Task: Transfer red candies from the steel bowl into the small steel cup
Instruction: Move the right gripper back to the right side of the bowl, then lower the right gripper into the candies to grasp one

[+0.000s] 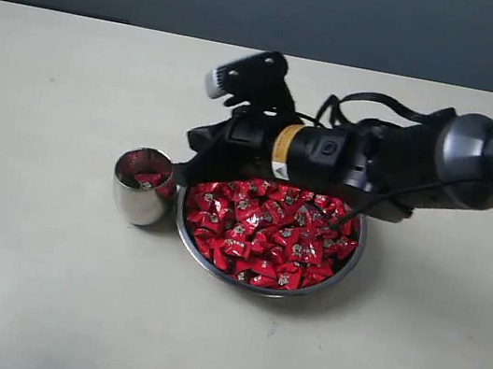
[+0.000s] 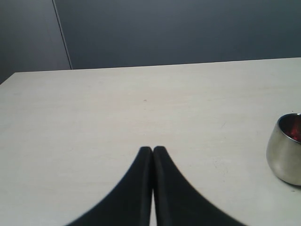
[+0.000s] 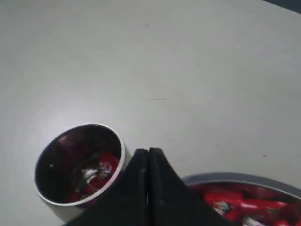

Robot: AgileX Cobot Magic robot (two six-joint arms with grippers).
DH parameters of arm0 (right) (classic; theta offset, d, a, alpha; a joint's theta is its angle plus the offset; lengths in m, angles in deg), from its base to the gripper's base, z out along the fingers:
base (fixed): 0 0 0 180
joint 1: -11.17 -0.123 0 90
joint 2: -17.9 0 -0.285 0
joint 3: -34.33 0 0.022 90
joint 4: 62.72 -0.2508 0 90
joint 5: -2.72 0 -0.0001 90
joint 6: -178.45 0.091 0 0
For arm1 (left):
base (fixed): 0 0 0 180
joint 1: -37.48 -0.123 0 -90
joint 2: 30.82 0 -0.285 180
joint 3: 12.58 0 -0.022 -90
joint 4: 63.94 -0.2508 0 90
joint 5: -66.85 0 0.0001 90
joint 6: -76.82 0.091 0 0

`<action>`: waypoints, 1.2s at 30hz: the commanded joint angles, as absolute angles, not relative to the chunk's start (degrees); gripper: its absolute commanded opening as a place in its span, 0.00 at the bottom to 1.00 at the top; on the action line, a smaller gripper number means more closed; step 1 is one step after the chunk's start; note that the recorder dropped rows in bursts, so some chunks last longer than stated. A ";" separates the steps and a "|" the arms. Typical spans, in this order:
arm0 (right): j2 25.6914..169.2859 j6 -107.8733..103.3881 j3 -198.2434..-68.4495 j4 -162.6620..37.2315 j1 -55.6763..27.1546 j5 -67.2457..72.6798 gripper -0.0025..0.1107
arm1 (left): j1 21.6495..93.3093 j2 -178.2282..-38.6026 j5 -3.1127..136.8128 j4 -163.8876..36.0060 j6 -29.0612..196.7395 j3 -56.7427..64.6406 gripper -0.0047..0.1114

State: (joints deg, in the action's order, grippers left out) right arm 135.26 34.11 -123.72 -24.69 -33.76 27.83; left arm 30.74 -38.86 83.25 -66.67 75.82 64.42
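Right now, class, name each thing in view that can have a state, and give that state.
steel bowl: upright, filled with red candies.
small steel cup: upright, a few red candies inside.
right gripper: shut, nothing seen between its tips.
left gripper: shut, holding nothing.

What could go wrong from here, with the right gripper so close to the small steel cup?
1. The shut right gripper sits just beside the rim of the small polished steel cup. A sideways move might tip the cup and spill its contents.
2. The shiny red-wrapped candies are heaped up to the rim of the wide shallow steel bowl. Digging in could push some over onto the pale table.
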 commanded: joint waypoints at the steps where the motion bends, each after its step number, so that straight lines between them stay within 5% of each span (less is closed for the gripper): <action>1: 130.00 27.84 -115.35 -30.14 -29.53 31.14 0.01 | 30.71 -38.60 83.14 -66.52 75.72 64.64 0.04; 15: 118.01 21.29 -98.80 -34.32 -21.76 30.89 0.01 | 30.71 -38.60 83.14 -66.52 75.72 64.64 0.04; 36: 119.93 25.04 -98.46 -33.47 -21.52 22.64 0.01 | 30.71 -38.60 83.14 -66.52 75.72 64.64 0.04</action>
State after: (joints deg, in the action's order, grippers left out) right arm 119.27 23.90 -98.77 -33.70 -21.82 22.96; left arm 30.74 -38.86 83.25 -66.67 75.82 64.42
